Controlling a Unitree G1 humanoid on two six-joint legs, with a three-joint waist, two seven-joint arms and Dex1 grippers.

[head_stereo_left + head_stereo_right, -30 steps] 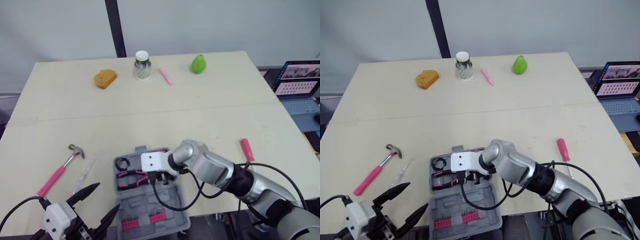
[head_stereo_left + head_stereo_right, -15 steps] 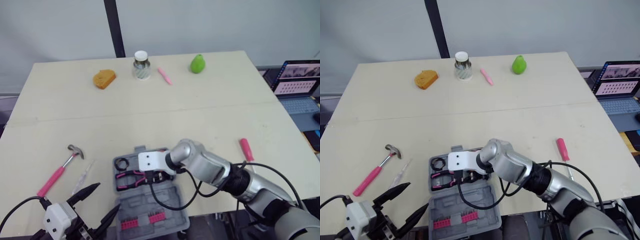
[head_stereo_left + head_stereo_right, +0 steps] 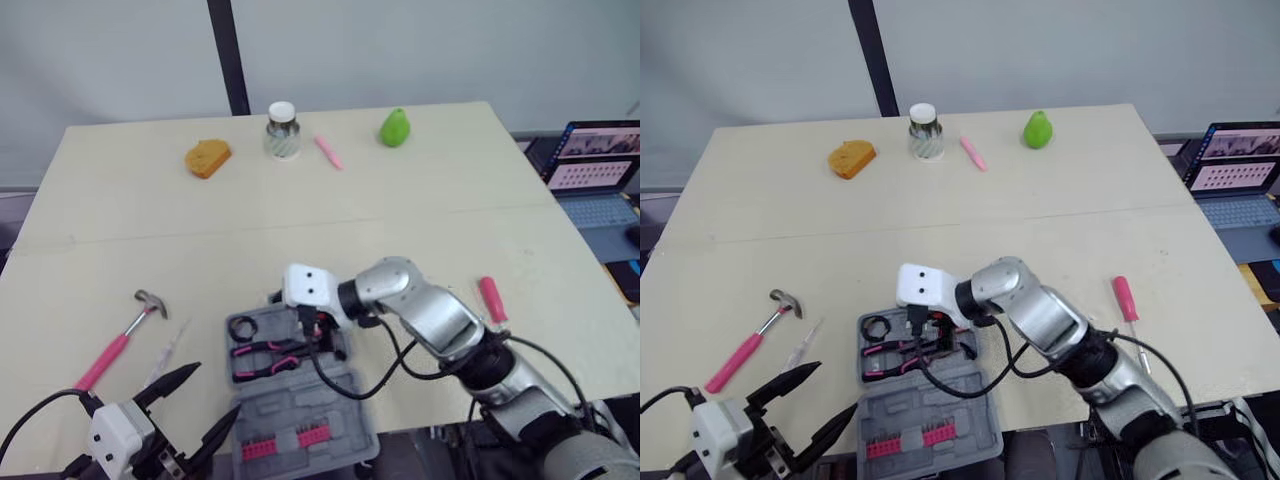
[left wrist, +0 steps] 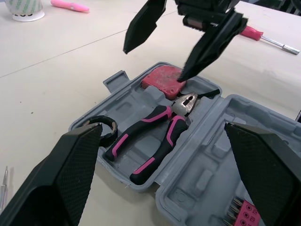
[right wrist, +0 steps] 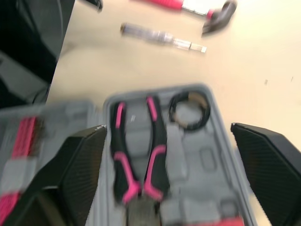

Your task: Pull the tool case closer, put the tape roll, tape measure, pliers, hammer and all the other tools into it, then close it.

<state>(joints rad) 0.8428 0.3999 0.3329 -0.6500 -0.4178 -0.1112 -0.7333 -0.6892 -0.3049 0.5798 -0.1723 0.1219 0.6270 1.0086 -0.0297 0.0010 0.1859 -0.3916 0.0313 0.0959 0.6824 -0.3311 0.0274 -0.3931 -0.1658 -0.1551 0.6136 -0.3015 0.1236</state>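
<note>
The grey tool case [image 3: 300, 398] lies open near the table's front edge. In it lie pink-handled pliers [image 4: 150, 141], a black tape roll [image 3: 243, 327] and a red tape measure [image 4: 162, 80]. My right gripper [image 4: 153, 63] hangs open just above the tape measure, holding nothing. A hammer [image 3: 115, 345] with a pink handle and a clear tester screwdriver [image 3: 167, 352] lie left of the case. To the right of the case lies a pink-handled screwdriver [image 3: 492, 298]. My left gripper [image 3: 212, 395] stands open at the front left, beside the case lid.
Along the far edge stand an orange piece of bread [image 3: 208, 157], a jar [image 3: 282, 131] with a white lid, a pink pen [image 3: 328, 152] and a green pear [image 3: 395, 127]. A laptop [image 3: 600, 180] sits off the table's right side.
My right gripper has risen and drawn back toward the case's far end, away from the pliers, which stay in the case. The left gripper has not moved.
</note>
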